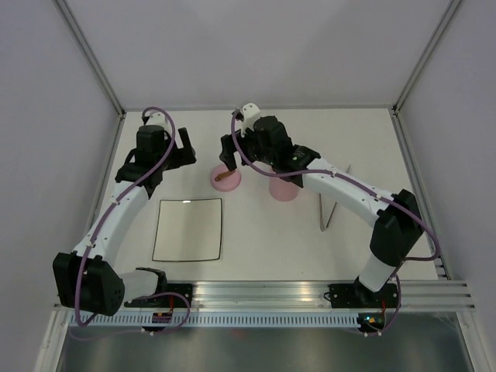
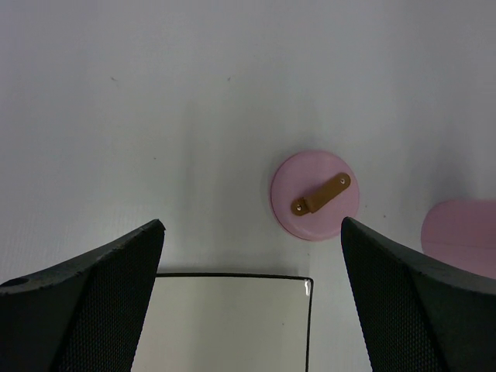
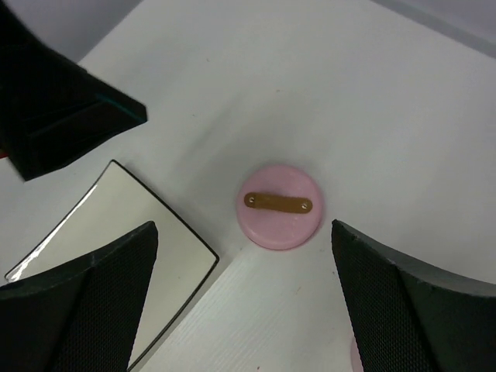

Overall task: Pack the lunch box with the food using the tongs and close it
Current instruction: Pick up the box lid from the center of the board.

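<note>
We see the left gripper (image 2: pixel 252 225) and right gripper (image 3: pixel 242 225) both spread wide, holding nothing; the pink lid (image 3: pixel 279 206) lies flat on the desk (image 3: pixel 387 93) beside the white plate (image 3: pixel 97 221).

Pink lunch box (image 1: pixel 284 192) stands upright and uncovered. Its flat lid (image 1: pixel 226 178), brown strap up, lies just left of it. Silver tongs (image 1: pixel 335 203) lie to its right.

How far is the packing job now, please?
Nearly done, it seems: the plate is bare, no food shows, and the tongs lie on the table. In hand: nothing; the right hand is open above the lid. Left: the lid lies beside the lunch box, not on it, so closing remains.
</note>
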